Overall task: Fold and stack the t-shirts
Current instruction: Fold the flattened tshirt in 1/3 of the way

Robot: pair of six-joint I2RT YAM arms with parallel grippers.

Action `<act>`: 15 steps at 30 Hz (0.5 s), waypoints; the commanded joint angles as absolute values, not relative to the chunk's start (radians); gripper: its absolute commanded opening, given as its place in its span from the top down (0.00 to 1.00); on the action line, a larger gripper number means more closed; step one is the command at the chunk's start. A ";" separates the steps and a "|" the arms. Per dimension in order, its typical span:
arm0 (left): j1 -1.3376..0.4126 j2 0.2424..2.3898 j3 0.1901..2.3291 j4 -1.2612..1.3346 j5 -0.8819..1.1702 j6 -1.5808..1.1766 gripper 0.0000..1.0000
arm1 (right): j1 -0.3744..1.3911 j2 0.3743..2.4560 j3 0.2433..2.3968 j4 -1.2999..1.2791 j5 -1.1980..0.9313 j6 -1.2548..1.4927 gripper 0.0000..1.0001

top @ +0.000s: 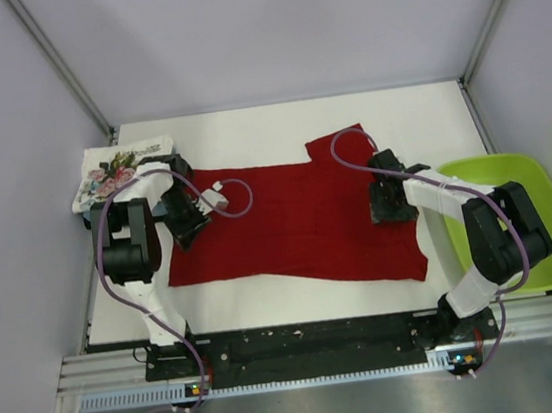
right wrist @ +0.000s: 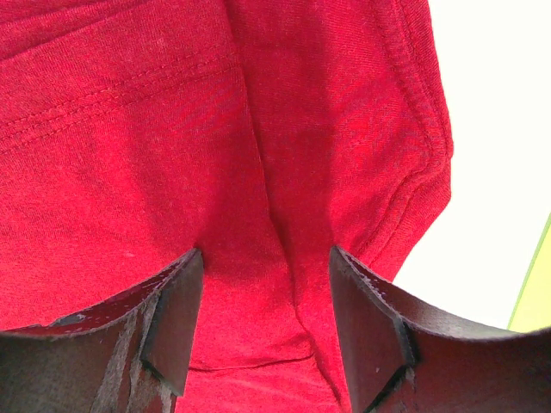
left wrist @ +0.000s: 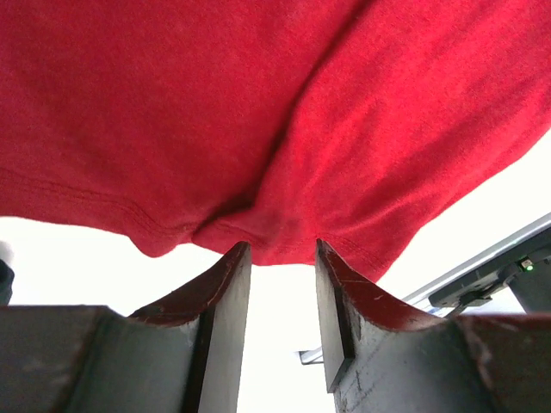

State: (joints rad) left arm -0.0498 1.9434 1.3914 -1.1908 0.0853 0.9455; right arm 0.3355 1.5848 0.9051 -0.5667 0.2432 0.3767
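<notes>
A deep red t-shirt lies spread flat across the middle of the white table. My left gripper is at its left edge. In the left wrist view the jaws stand open, tips hovering above a bunched hem of the red t-shirt, with only white table between them. My right gripper hovers low over the shirt's right part. In the right wrist view it is open wide, straddling a raised crease in the red cloth. A folded white floral t-shirt rests at the far left corner.
A lime-green plastic tray sits at the table's right edge, beside the right arm. The metal rail with both arm bases runs along the near edge. Grey walls enclose the table on three sides.
</notes>
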 commanded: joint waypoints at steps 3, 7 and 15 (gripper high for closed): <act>-0.052 1.897 1.394 -1.258 0.091 0.965 0.60 | 0.322 1.592 0.913 -0.587 0.282 0.359 0.40; -0.054 1.919 1.384 -1.198 0.046 0.933 0.58 | 0.325 1.591 0.913 -0.583 0.282 0.356 0.40; -0.061 1.924 1.448 -1.150 0.135 0.900 0.49 | 0.324 1.589 0.913 -0.581 0.285 0.351 0.40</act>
State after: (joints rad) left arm -0.0505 1.9263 1.3960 -1.1553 0.0540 0.9165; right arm 0.3355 1.5848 0.9051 -0.5659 0.2428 0.3729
